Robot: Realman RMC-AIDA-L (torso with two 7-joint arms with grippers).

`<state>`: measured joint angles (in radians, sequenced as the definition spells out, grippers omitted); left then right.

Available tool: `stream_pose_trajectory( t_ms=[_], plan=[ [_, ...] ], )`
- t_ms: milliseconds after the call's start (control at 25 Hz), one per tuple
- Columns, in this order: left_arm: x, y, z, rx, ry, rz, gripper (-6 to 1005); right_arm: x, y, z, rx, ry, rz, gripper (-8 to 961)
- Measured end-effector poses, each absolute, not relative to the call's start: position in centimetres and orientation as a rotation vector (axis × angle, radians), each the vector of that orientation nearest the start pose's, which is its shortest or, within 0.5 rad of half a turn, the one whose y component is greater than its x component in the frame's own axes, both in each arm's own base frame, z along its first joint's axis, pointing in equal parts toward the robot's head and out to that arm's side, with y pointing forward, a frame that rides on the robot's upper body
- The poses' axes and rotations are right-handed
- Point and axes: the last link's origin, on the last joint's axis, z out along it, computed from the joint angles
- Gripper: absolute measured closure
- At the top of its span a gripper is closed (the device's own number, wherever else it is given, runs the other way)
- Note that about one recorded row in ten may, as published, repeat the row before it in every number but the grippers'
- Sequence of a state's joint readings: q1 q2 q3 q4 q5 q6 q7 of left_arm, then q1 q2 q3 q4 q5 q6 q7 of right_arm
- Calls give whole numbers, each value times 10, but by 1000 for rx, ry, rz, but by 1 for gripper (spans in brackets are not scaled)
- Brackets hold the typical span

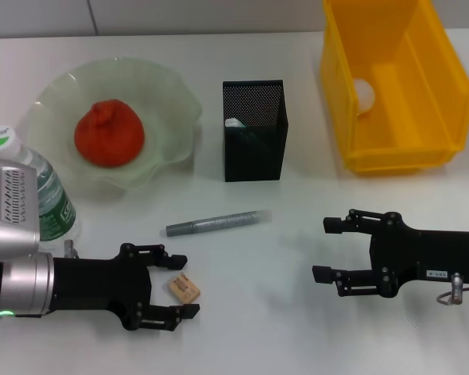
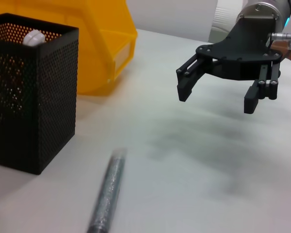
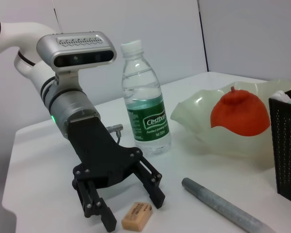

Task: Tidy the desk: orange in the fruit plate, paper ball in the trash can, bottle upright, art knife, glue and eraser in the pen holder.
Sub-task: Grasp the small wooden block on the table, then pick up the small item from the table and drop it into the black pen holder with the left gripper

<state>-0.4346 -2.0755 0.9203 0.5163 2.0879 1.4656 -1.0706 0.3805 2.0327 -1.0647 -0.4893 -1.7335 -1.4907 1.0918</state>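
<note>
The orange (image 1: 109,133) sits in the fruit plate (image 1: 166,94), the paper ball (image 1: 364,94) in the trash can (image 1: 399,148), and a white-capped item in the pen holder (image 1: 255,148). The bottle (image 1: 31,187) stands upright at the near left. The left gripper (image 1: 172,287), jaws spread, flanks the eraser (image 1: 184,288); the right gripper (image 1: 326,248) hovers spread at the near right.

1. A plain white counter (image 1: 297,344) and bare pale walls are suggesting an office or lab.
2. A black mesh pen holder (image 1: 254,133) is sitting on it like desk kit.
</note>
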Motion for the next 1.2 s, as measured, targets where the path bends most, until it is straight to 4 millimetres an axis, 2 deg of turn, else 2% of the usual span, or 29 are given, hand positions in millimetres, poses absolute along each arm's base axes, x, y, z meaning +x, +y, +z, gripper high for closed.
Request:
stream_pose_trajectory(
  t_ms=[240,480,1040,1200],
  plan=[
    [-308,269,-56,-2984,-369,-380,222,297,272,-39,-2826,498,670,129],
    [-309,268,-56,-2979,-352,-374,368,297,273,-39,-2823,499,674,129],
    [-309,269,-56,-2974,-341,-376,539,297,273,-38,-2817,502,682,130],
    [-307,270,-55,-2968,-339,-402,539,297,274,-38,-2816,502,683,130]
  ],
)
